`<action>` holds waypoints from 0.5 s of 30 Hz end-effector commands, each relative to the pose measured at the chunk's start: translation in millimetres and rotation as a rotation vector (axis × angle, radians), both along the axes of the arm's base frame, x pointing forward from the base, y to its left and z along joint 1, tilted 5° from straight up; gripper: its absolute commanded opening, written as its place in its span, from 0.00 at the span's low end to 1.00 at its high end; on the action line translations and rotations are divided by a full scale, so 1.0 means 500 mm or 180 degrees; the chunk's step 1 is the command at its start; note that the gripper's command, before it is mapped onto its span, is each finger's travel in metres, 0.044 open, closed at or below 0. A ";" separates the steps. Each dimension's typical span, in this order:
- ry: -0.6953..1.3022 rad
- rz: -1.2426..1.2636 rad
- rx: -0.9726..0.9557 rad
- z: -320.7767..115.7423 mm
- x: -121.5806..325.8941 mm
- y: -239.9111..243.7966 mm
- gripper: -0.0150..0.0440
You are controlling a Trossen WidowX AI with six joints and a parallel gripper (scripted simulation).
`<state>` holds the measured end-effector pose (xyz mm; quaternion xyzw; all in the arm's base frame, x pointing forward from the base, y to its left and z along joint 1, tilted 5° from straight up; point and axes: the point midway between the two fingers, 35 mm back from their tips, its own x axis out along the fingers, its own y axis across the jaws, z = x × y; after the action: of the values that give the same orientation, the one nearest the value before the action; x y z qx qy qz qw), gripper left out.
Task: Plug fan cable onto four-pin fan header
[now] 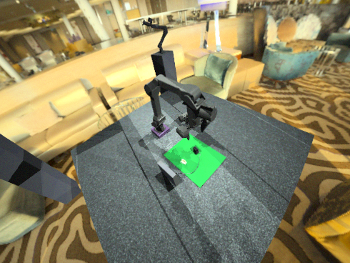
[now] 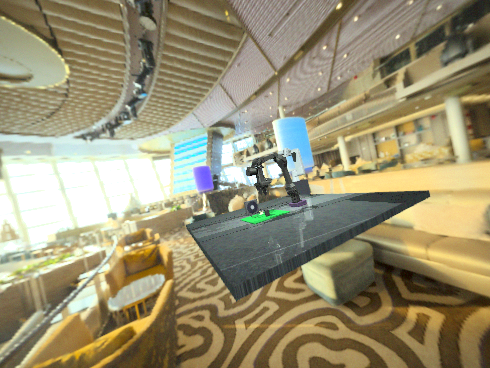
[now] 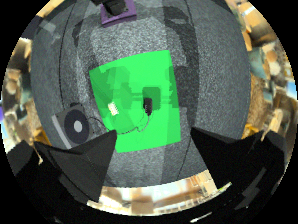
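The green board [image 1: 208, 164] [image 2: 250, 219] [image 3: 162, 65] lies flat on the table. The small white header [image 1: 183, 161] [image 3: 113, 108] is on it, on the fan's side; its pins are too small to make out. The black plug [image 1: 195, 150] [image 2: 267, 213] [image 3: 148, 105] stands on the green surface apart from the header. A thin cable [image 3: 131, 132] curves from it to the dark fan [image 1: 168, 173] [image 2: 252, 206] [image 3: 77, 126], which stands beside the board. My gripper [image 1: 196, 134] [image 3: 155, 132] is wide open and empty, pointing down above the board, clear of the plug.
The arm's purple base [image 1: 160, 131] [image 2: 297, 203] [image 3: 118, 13] is on the table [image 1: 243, 200] [image 2: 320, 235] beyond the board. The fan stands upright at the board's edge, and the loose cable loops over the green surface.
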<state>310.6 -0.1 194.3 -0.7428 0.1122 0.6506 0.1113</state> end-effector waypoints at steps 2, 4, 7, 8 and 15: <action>0.0068 0.0028 0.0007 -0.093 0.010 -0.001 1.00; 0.0069 0.0028 0.0007 -0.147 0.012 -0.002 1.00; 0.0069 0.0028 0.0007 -0.187 0.010 -0.003 1.00; 0.0069 0.0028 0.0007 -0.187 0.010 -0.003 1.00; 0.0069 0.0028 0.0007 -0.187 0.010 -0.003 1.00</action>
<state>317.5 -2.0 105.7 -0.7376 0.1125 0.6567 0.1096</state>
